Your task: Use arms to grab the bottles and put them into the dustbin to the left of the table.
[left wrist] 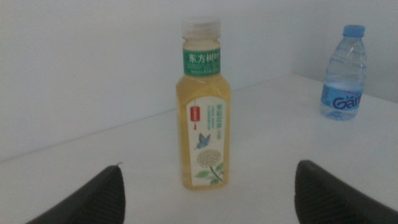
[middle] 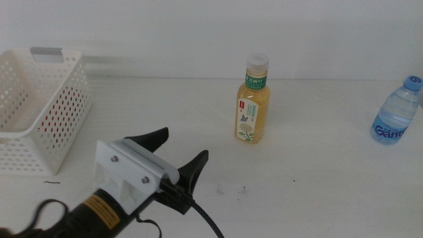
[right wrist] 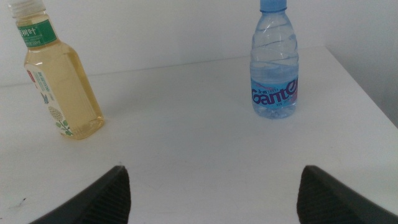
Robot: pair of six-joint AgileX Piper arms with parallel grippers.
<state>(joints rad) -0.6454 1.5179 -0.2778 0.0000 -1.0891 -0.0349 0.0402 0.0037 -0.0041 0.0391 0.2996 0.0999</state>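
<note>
A yellow tea bottle [middle: 253,102] with a white cap and green label stands upright mid-table. A clear blue-capped water bottle [middle: 396,112] stands at the far right edge. The white perforated dustbin [middle: 39,112] sits at the left; something red shows through the holes in its side, and I cannot tell what. My left gripper [middle: 178,151] hovers open at the near left, pointing toward the tea bottle and well short of it. In the left wrist view the tea bottle [left wrist: 204,118] stands centred between the spread fingers [left wrist: 87,199]. My right gripper [right wrist: 212,171] is open and holds nothing, with the water bottle [right wrist: 274,68] ahead.
The white table [middle: 310,172] runs back to a white wall. A black cable [middle: 208,221] trails from the left arm near the front edge. In the right wrist view, the tea bottle [right wrist: 59,81] appears tilted off to one side.
</note>
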